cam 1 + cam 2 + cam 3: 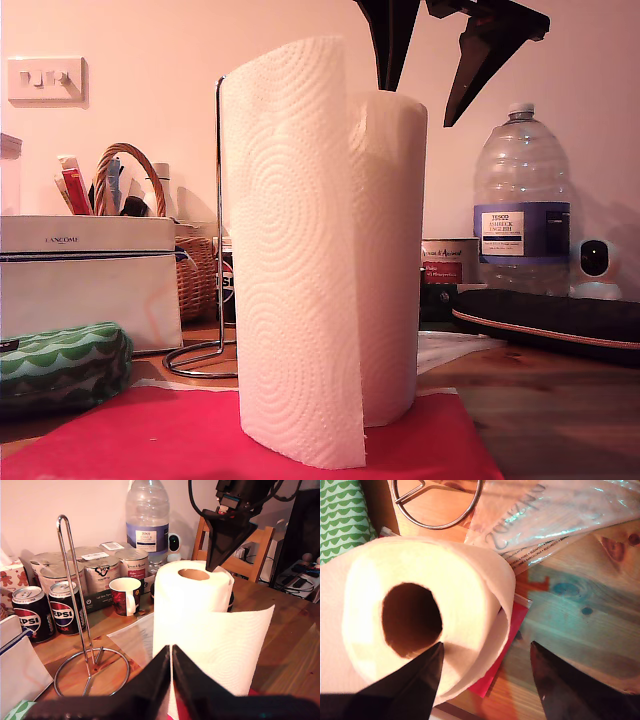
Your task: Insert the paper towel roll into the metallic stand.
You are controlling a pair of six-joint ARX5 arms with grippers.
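Above the upright paper towel roll [325,250] hangs my second tool [445,75], jaws apart.

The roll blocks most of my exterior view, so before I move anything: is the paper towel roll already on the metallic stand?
Observer: No. The first wrist view shows the metallic stand bare, standing apart from the paper towel roll.
Operator: Which gripper's fingers are those above the roll?
Observer: My second gripper. It is open, with one finger over the roll's top by the core hole and the other outside the roll.
Operator: And the other gripper?
Observer: My first gripper is low in front of the roll with its fingers together. I cannot tell whether they pinch the loose sheet.
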